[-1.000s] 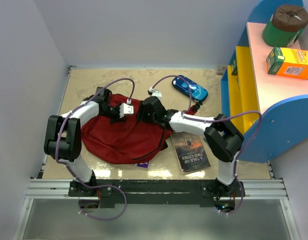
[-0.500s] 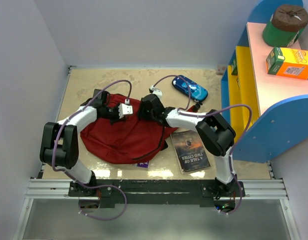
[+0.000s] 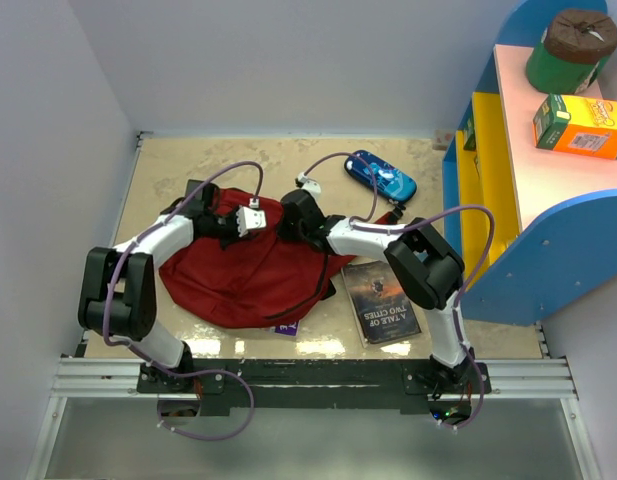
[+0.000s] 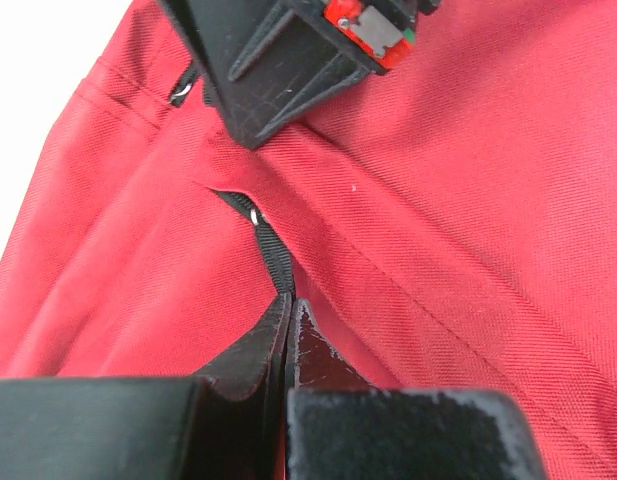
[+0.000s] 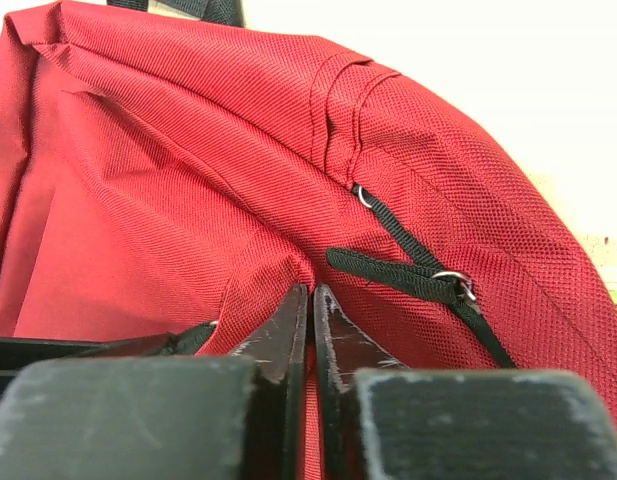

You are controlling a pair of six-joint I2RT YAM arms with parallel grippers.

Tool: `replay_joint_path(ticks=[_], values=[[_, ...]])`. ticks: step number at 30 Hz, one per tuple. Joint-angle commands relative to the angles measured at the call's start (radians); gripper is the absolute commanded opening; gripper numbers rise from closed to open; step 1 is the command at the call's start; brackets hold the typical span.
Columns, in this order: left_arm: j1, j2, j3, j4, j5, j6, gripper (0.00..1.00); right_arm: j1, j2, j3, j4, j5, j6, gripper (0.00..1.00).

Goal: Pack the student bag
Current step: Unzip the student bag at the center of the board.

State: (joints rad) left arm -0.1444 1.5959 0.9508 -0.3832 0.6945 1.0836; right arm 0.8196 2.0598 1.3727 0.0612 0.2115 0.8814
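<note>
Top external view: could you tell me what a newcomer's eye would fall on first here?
The large dark-red fabric backpack slumped on the beige table draws the eye first. The left gripper is shut on a black zipper pull strap at its far edge, and the right gripper pinches a fold of the red fabric. At the right stands a bright blue-and-yellow shelf, with a dark paperback book lying between it and the backpack.
</note>
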Motion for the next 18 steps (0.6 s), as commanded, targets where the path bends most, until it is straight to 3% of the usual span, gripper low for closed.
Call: replay_joint_path(ticks=[1,18], values=[[0.006,-0.051,-0.007,-0.009,-0.016,0.013,0.0,0.006,0.0,0.023,0.009,0.012,0.022,0.0],[0.092,-0.186,-0.055,-0.288,-0.095,0.197,0.0,-0.011,-0.006,-0.006,-0.006,0.074,0.011,0.0]])
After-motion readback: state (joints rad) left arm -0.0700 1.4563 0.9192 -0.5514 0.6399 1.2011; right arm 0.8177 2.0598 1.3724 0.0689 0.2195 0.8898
